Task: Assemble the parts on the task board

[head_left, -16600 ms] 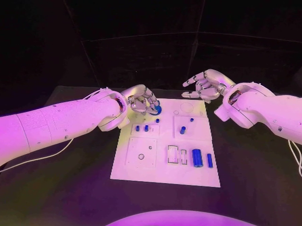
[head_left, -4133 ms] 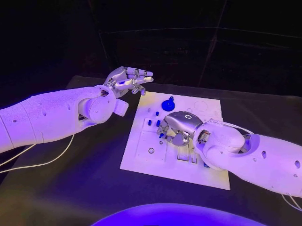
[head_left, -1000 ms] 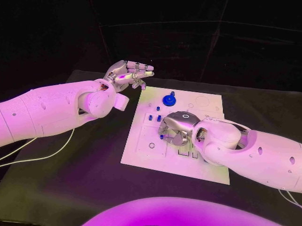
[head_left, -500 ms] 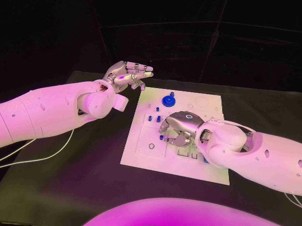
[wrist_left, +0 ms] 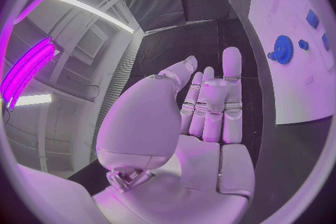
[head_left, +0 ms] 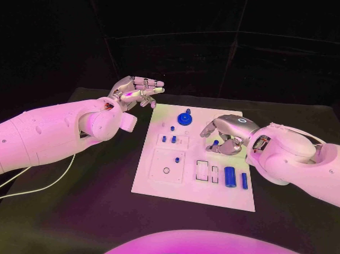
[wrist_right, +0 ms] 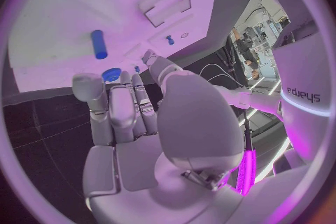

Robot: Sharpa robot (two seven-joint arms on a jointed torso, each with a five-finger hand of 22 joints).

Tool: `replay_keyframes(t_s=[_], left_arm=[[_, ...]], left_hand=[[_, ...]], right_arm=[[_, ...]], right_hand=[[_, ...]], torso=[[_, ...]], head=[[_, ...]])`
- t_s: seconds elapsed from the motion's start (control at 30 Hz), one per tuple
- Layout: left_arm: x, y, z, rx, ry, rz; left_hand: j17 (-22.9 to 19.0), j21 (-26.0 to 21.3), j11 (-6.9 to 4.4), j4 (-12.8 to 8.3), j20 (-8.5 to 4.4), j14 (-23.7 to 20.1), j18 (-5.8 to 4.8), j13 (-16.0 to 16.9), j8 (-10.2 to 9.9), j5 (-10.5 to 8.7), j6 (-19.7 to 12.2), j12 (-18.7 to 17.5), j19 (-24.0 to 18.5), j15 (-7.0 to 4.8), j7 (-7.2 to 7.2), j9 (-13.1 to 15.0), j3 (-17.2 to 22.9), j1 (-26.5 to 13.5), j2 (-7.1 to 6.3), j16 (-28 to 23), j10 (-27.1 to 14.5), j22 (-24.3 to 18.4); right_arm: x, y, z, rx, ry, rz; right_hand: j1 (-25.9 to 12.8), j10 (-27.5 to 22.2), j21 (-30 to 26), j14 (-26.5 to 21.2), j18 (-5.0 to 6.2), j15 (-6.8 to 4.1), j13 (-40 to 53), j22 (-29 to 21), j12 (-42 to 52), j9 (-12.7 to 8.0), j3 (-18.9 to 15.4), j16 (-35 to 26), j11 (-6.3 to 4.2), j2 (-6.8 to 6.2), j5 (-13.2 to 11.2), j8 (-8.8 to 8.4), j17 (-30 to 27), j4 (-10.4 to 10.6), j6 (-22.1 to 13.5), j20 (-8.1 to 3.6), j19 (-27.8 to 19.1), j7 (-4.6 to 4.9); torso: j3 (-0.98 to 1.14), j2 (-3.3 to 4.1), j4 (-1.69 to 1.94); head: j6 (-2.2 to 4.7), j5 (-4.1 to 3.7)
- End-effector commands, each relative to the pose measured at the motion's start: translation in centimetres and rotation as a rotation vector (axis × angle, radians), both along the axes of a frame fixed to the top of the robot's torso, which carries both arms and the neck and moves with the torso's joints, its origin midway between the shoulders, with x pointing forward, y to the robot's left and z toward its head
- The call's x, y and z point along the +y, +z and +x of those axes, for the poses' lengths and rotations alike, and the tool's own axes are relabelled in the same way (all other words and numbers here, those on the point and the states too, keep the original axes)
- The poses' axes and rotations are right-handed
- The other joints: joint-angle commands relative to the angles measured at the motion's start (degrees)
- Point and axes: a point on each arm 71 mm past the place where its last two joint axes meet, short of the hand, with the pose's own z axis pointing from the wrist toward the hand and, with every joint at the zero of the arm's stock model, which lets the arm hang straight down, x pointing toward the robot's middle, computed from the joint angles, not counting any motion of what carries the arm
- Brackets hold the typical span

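The white task board (head_left: 187,182) lies mid-table. At its far end stands a blue gear (head_left: 185,118) (wrist_left: 283,49), with several small blue pegs (head_left: 168,139) just in front of it. A blue peg (head_left: 214,143) (wrist_right: 98,43) lies on the board just below my right hand's fingertips, apart from them. My right hand (head_left: 227,135) (wrist_right: 133,117) hovers over the board's right middle, fingers loosely bent, holding nothing. A thick blue cylinder (head_left: 230,176) and a thin blue bar (head_left: 244,180) lie near the front right. My left hand (head_left: 135,90) (wrist_left: 203,117) is raised off the board's far left corner, fingers straight, empty.
Two empty rectangular slots (head_left: 208,172) sit left of the thick cylinder, and a raised square with a round hole (head_left: 166,170) is at the board's front left. A white cable (head_left: 33,185) trails across the black table on the left.
My right hand has left the board's centre and moved right and back, uncovering the slots, the cylinder and the bar. My left hand has risen and moved left.
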Motion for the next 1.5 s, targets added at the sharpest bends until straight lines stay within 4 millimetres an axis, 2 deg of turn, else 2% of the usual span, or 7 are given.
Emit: replay_keyframes(t_s=[0.03,0.13,0.27,0.57,0.7,0.93,1.5], left_arm=[[-0.2,0.2,0.0,-0.016,-0.003,-0.012],[-0.2,0.3,0.0,-0.019,-0.006,-0.014],[-0.2,0.3,0.0,-0.021,-0.006,-0.015],[-0.5,0.2,0.0,-0.018,-0.013,-0.016],[-0.5,0.2,0.0,-0.016,-0.013,-0.016],[-0.4,0.2,0.1,-0.017,-0.006,-0.013],[-0.4,0.2,0.1,-0.011,-0.014,-0.014]], left_hand=[[-0.1,-0.3,-0.10,-0.3,0.33,0.1,0.34,0.0,0.1,0.12,-0.3,0.3,0.0,0.29,0.09,0.0,0.0,0.2,0.03,0.2,-0.5,-0.1],[-0.1,-0.3,-0.10,-0.3,0.34,0.1,0.34,0.0,0.1,0.11,-0.3,0.3,0.0,0.30,0.09,0.0,-0.1,0.1,-0.01,0.2,-0.5,-0.1],[-0.1,-0.3,-0.10,-0.3,0.34,0.1,0.34,0.0,0.1,0.11,-0.3,0.3,0.0,0.30,0.09,0.0,-0.1,0.1,-0.01,0.2,-0.5,-0.1],[-0.1,-0.3,-0.08,-0.4,0.35,0.1,0.35,0.0,0.1,0.11,-0.4,0.4,0.0,0.30,0.11,0.0,-0.1,0.1,-0.09,0.2,-0.6,-0.1],[-0.1,-0.3,-0.08,-0.4,0.35,0.1,0.35,0.0,0.1,0.11,-0.4,0.4,0.0,0.30,0.11,0.0,-0.1,0.1,-0.09,0.2,-0.6,-0.1],[-0.1,-0.3,-0.07,-0.4,0.36,0.1,0.35,0.0,0.1,0.13,-0.5,0.4,0.0,0.31,0.12,0.0,-0.1,0.1,-0.03,0.3,-0.7,-0.1],[-0.3,-0.3,-0.03,-1.0,0.33,0.0,0.38,-0.1,0.4,0.25,-0.7,0.9,0.1,0.29,0.18,0.0,0.5,0.9,0.30,0.3,-1.1,0.0]], right_arm=[[-1.6,-0.1,0.6,0.074,-0.073,-0.023],[-2.4,0.0,0.8,0.078,-0.093,-0.040],[-2.6,0.0,1.0,0.078,-0.095,-0.058],[-2.0,-0.5,1.5,0.098,-0.084,-0.101],[-1.5,-0.8,1.5,0.109,-0.071,-0.117],[-1.1,-1.4,1.6,0.131,-0.056,-0.140],[-1.2,-1.7,1.9,0.107,-0.065,-0.157]], right_hand=[[0.6,-0.8,-0.6,-0.3,1.19,-0.29,0.0,-0.5,0.7,0.1,-2.0,-0.5,0.10,0.50,0.8,0.09,-0.6,-0.1,0.0,0.11,-0.5,-0.35],[1.0,-1.7,-0.8,-0.4,1.24,-0.18,0.0,-0.8,1.1,0.1,-3.5,-0.6,0.22,0.89,0.9,0.07,-1.0,0.0,0.1,0.18,-0.6,-0.82],[1.6,-2.4,-1.1,-0.5,1.26,-0.08,0.0,-1.1,1.4,0.1,-4.9,-0.8,0.34,1.39,0.9,-0.04,-1.4,0.1,-0.1,0.25,-0.7,-1.20],[2.6,-2.2,-1.2,-0.5,1.26,-0.14,0.1,-1.2,2.3,0.2,-5.7,-0.7,0.25,2.46,1.0,0.13,-1.5,0.0,0.3,0.29,-0.6,-1.17],[3.1,0.2,-1.0,0.0,1.24,-0.53,0.1,-0.9,3.8,0.3,-5.6,-0.1,-0.27,3.78,1.3,0.66,-0.9,0.1,2.0,0.13,-0.1,-0.78],[3.9,4.8,-0.1,0.8,0.90,-1.09,-0.2,0.7,4.5,0.5,-3.5,0.5,-0.96,5.11,1.6,1.43,-0.4,0.1,5.3,-0.34,1.2,-0.67],[3.7,7.2,0.1,0.9,0.82,-1.28,-0.3,0.9,2.5,0.3,-1.0,0.2,-1.14,4.43,2.3,1.08,-0.7,0.2,7.0,-0.65,1.8,-0.55]], torso=[[-0.04,0.02,0.30],[-0.08,0.06,0.41],[0.10,0.05,-0.01],[0.00,0.05,0.22],[-0.04,0.09,0.29],[-0.03,0.07,0.10],[0.00,0.06,0.15]], head=[[0.52,-0.69],[0.87,-1.29],[1.13,-1.20],[1.01,-1.22],[0.79,-1.00],[0.50,-0.90],[0.34,-1.23]])
